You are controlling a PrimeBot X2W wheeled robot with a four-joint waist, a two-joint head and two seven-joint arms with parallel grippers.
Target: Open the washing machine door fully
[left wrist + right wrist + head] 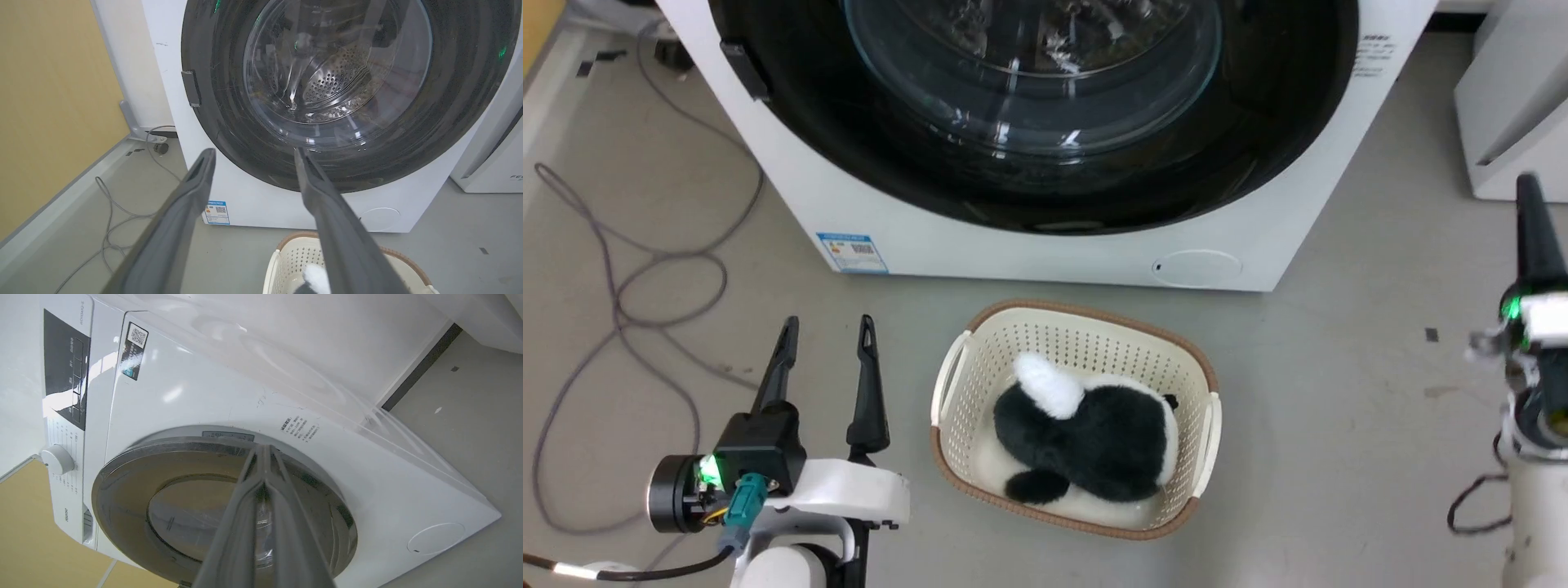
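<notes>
While the washing machine (1013,249) stands on the far side, its washing machine door (1045,200) sits closed against the front. A basket (1086,314) lies nearer. The left gripper (829,327), near left, has its fingers apart; the right gripper (1529,196), far right, has them pressed together. The blue label (852,252) at lower left is too small to read

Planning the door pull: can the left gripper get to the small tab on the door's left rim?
Probably yes. The left gripper stands open, nothing stands between it and the tab, and the basket sits off to its right.
</notes>
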